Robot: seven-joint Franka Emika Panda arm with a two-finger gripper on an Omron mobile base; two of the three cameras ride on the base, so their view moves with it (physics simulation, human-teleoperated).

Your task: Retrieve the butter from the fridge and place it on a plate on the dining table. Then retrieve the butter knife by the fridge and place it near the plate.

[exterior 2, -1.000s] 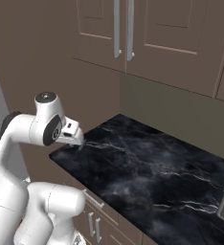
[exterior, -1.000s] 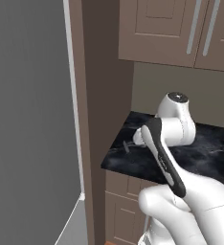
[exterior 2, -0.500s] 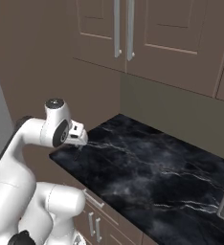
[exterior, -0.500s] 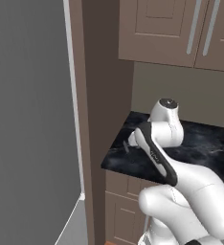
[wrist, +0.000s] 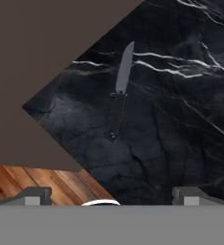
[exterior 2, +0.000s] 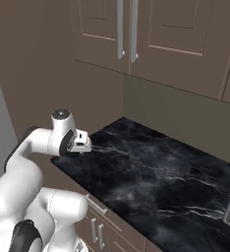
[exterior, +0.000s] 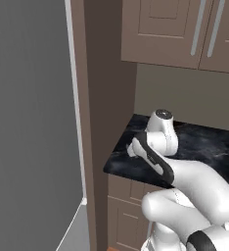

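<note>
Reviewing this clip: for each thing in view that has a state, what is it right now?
Gripper: open, jaws wide, above the counter, holding nothing.
Butter knife: lying flat on the black marble counter near its corner, untouched.
Fridge: door open.
Upper cabinets: doors shut.
Lower cabinet doors: shut.

Glossy black veined marble counter (wrist: 181, 119), matt dark-handled knife (wrist: 119, 93) with seemingly metal blade, wooden floor (wrist: 32, 178)

Arm (exterior: 185, 181): glossy white rounded shells, black joint bands, long black strip along forearm, grey round cap atop wrist. Gripper (exterior 2: 81, 142): small, white-grey body, dark tips.
</note>
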